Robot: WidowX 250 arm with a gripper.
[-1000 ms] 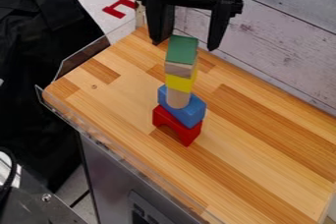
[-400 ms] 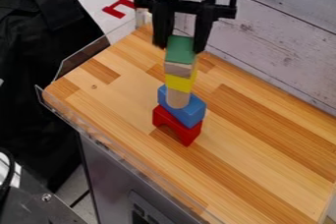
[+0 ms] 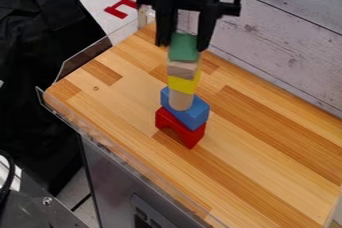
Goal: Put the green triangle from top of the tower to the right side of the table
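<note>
The black gripper [image 3: 182,48] clenches the green triangle [image 3: 184,45] at the top of a tower, above a plain wooden block [image 3: 182,69], yellow block [image 3: 182,85], wooden cylinder [image 3: 180,100], blue block [image 3: 194,114] and red arch [image 3: 193,137] on the wooden table [image 3: 267,172]; the marking on the grey front panel [image 3: 110,172] is too small to read

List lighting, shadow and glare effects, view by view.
Camera view: soft, even light; no hard-edged shadow from the block tower on the wooden tabletop; pale glints along the clear edging; gripper very dark.
</note>
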